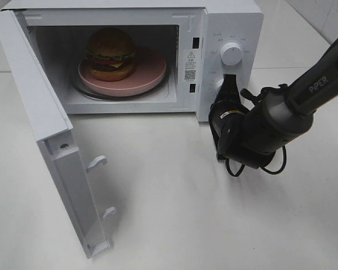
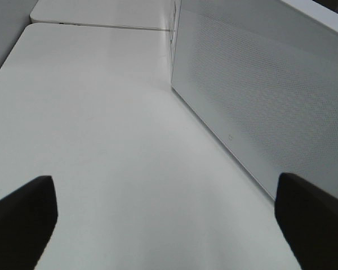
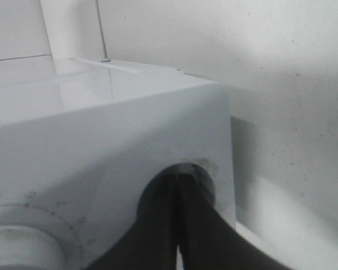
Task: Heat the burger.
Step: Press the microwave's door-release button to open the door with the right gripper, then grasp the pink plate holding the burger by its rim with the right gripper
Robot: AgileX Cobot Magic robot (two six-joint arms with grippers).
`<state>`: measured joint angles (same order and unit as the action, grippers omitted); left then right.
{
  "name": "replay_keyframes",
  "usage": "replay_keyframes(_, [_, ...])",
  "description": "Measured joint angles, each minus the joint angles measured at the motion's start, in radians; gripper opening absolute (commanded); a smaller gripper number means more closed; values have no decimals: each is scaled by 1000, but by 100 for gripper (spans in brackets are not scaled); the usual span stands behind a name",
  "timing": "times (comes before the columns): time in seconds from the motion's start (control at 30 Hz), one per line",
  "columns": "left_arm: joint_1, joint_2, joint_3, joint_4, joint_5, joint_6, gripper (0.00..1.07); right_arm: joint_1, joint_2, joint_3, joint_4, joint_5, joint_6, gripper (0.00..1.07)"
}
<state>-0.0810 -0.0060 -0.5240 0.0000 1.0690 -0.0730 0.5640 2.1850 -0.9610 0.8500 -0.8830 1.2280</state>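
Observation:
The burger (image 1: 110, 53) sits on a round pink plate (image 1: 149, 76) on the glass turntable inside the white microwave (image 1: 231, 22). The microwave door (image 1: 39, 118) stands wide open to the left. My right gripper (image 1: 228, 84) is at the control panel, below the upper knob (image 1: 231, 53). In the right wrist view its fingers (image 3: 158, 225) are pressed together, with their tips (image 3: 179, 185) against the lower knob (image 3: 205, 171). My left gripper (image 2: 166, 197) is open and empty above the table, beside the outer face of the open door (image 2: 259, 95). It is out of the exterior high view.
The white table (image 1: 174, 191) stretches in front of the microwave. The open door juts toward the table's front left, with two latch hooks (image 1: 97, 163) on its edge. The right arm's cables (image 1: 270, 163) hang near the microwave's right front corner.

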Motion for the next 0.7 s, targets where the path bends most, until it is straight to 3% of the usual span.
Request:
replay_keyframes(0.3, [0,0,0,0,0,0,98,33,-42,51,12,-16,-1,0])
replay_keyframes(0.37, [0,0,0,0,0,0,98,64,-83,62,-72,-32,0,0])
replay_keyframes(0.7, [0,0,0,0,0,0,98,76,-153,136,-108,71,-56,0])
